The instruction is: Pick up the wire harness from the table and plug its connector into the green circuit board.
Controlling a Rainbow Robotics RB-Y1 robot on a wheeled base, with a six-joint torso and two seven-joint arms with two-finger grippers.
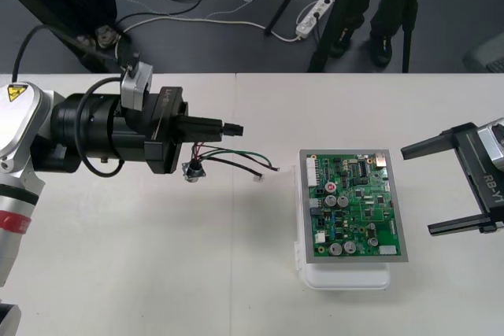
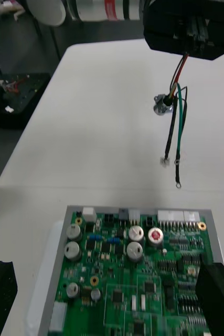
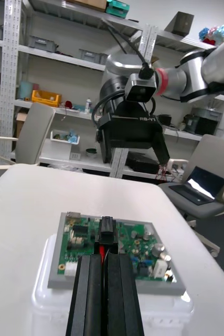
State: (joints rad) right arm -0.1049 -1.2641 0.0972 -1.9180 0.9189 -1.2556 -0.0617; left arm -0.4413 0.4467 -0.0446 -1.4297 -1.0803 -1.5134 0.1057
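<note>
The left gripper (image 1: 232, 127) pinches the plug (image 3: 107, 231), fingers covering most wires (image 1: 236, 155). From the front the socket (image 1: 193, 169) dangles; the right gripper (image 1: 419, 190) fingers stand spread.

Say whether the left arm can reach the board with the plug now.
Probably yes: the left hand is shut on the plug, with only bare table between it and the board; the open right hand sits on the board's far side.

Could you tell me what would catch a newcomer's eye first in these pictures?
The left gripper, out over the table left of the green circuit board, is shut on the harness's black plug, with wires and round socket dangling below. The right gripper stands open at the board's right side.
</note>
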